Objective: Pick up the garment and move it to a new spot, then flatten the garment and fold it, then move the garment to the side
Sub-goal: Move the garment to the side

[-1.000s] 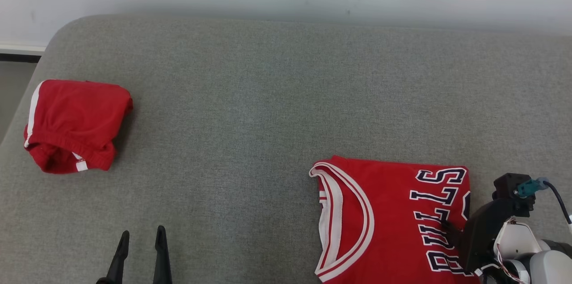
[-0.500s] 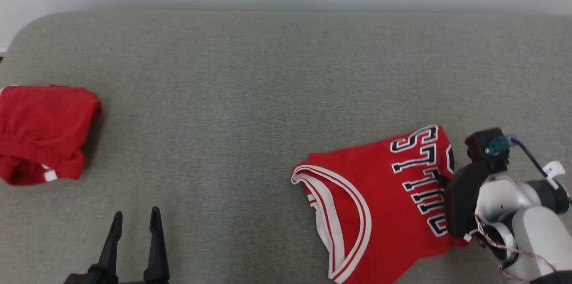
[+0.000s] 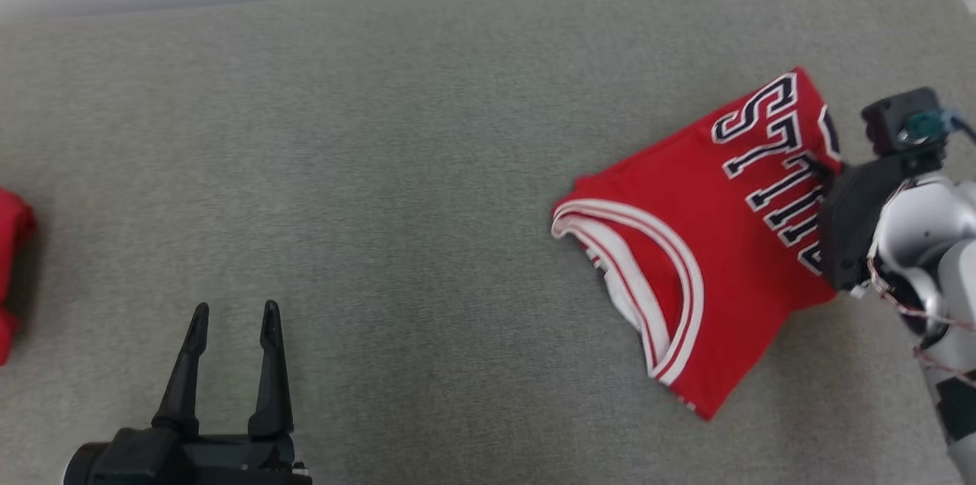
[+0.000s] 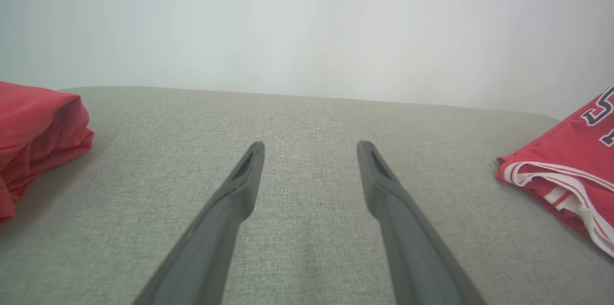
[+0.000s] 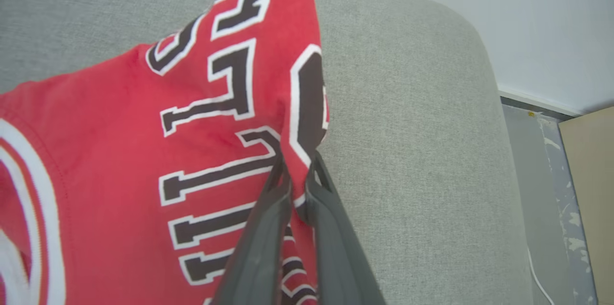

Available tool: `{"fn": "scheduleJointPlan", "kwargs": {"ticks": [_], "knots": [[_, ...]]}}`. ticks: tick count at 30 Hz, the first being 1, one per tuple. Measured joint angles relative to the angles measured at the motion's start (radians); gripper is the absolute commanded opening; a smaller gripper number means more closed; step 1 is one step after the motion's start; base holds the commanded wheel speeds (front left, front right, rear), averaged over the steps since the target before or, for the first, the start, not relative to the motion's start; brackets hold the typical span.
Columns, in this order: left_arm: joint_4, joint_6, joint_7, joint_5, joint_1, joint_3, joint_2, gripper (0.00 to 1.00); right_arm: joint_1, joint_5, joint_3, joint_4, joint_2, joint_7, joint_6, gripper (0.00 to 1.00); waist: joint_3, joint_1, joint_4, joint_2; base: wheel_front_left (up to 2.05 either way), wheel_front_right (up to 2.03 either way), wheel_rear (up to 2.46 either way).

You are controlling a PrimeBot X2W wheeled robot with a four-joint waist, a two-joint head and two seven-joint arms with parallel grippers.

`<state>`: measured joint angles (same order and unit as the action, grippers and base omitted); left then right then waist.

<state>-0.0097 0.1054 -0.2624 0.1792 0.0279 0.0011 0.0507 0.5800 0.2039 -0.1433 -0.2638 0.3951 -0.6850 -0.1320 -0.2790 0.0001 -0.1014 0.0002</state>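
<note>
The garment (image 3: 709, 241) is a folded red jersey with white trim and dark lettering, lying askew at the right of the grey cushion (image 3: 427, 165). My right gripper (image 3: 822, 166) is shut on its right edge by the lettering; in the right wrist view the fingertips (image 5: 288, 175) pinch a fold of the garment (image 5: 120, 151), which is raised there. My left gripper (image 3: 232, 309) stands open over bare cushion at the lower left, with nothing between its fingers (image 4: 244, 175). The garment's collar end (image 4: 571, 170) shows at the right of the left wrist view.
A second red garment (image 3: 11, 241) lies bunched at the cushion's far left, also seen as a red heap (image 4: 33, 123). A pale wall runs behind. The cushion's rounded right end (image 5: 479, 103) drops to grey floor with a beige board (image 5: 590, 190).
The right gripper has shut on the jersey's edge and drawn it away and to the right, turning it askew. The head camera has swung right, so the other red garment slid toward the left edge.
</note>
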Motion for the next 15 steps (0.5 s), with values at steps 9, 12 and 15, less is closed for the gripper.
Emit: {"fn": "scheduleJointPlan", "kwargs": {"ticks": [9,12,15], "knots": [[-0.063,0.018,0.0,-0.067,0.063,-0.012,0.03,1.0,0.108,-0.035,0.102,-0.086,0.053,0.092,0.0,0.0,-0.099,0.0,-0.073,0.0,0.0,0.0,0.0],[-0.085,0.018,0.0,-0.081,0.079,-0.016,0.054,1.0,0.129,-0.051,0.129,-0.118,0.067,0.13,0.0,0.0,-0.136,0.0,-0.094,0.0001,0.0,0.0,0.0],[-0.101,0.019,0.0,-0.085,0.097,-0.017,0.079,1.0,0.145,-0.071,0.169,-0.146,0.086,0.174,0.0,0.0,-0.172,0.0,-0.113,0.0,0.0,0.0,0.0]]}}
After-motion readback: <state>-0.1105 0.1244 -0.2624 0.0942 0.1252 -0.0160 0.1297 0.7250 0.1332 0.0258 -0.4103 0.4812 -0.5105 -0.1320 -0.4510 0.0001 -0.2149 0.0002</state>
